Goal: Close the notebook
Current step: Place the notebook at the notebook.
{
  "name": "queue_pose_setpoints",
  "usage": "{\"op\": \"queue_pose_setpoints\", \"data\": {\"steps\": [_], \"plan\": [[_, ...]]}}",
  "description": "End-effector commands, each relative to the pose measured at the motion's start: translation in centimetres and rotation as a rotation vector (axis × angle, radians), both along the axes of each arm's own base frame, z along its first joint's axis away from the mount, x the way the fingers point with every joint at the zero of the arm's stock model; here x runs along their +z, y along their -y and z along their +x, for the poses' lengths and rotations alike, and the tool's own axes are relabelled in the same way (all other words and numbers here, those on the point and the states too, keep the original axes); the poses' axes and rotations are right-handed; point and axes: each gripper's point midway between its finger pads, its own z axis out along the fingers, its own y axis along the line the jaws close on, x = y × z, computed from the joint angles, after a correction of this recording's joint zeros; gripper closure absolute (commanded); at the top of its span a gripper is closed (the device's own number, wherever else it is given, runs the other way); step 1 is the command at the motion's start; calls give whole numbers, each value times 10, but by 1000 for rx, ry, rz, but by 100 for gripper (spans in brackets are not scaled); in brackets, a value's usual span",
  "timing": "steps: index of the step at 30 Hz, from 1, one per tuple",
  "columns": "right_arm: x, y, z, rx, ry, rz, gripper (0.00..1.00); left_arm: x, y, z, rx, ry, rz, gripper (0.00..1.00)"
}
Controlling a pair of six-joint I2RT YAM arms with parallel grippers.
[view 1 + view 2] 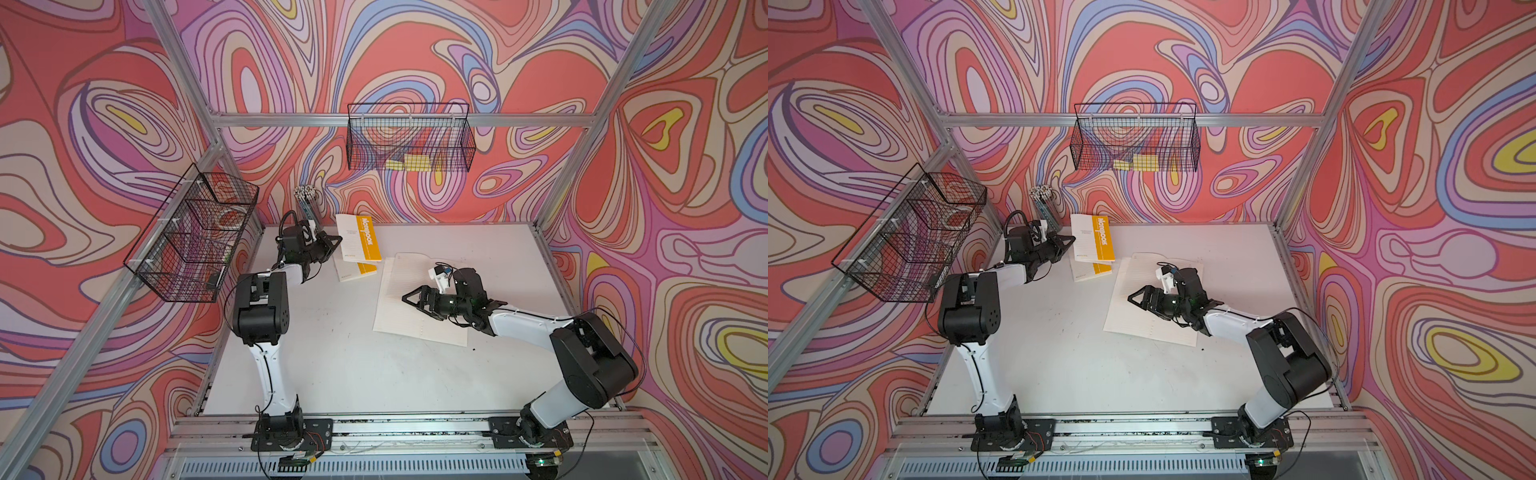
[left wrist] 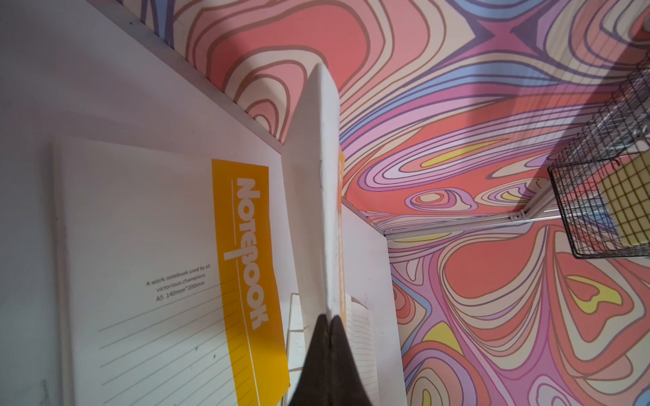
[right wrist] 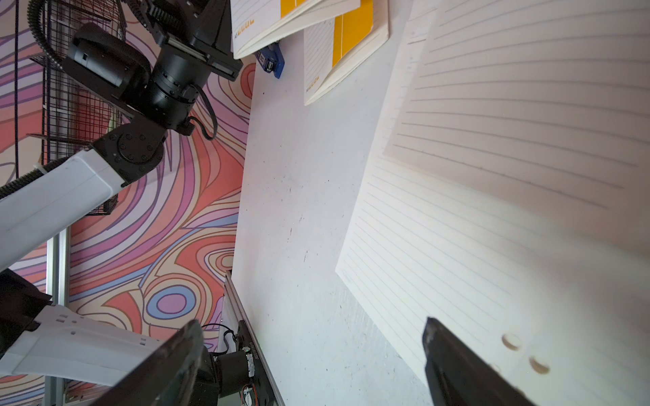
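— which way is the notebook (image 1: 354,237) pointing?
— its long axis is running toward the back wall, stripe facing up, at the table's (image 1: 332,370) rear left.
— and the left pincer (image 1: 340,239)?
— it is pinching the notebook's left edge, pressed together on it; i am failing to tell whether cover alone or whole book.

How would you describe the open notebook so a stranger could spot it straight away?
On the white table, look right of centre, directly below the open right gripper. The open notebook lies there, showing only cream lined pages. Its neighbours, two yellow-banded notebooks toward the far left by the pencil cup, show printed covers.
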Motion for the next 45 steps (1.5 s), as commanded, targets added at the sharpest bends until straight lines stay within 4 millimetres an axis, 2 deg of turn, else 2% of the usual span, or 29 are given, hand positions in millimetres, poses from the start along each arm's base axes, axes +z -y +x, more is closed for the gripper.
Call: {"op": "queue_pose_setpoints", "data": {"steps": [1,14,31,45], "plan": [[0,1,7,-10,12,-19,2,14,0,9,-6,57,-37,100],[-3,-1,9,-8,3,-18,2,-18,-5,6,21,-7,-15,100],[-2,-3,11,0,2,-15,2,-67,-13,-14,34,-136,122,100],[-5,1,6,-9,-5,-24,2,-89,-22,-11,55,-197,203,100]]}}
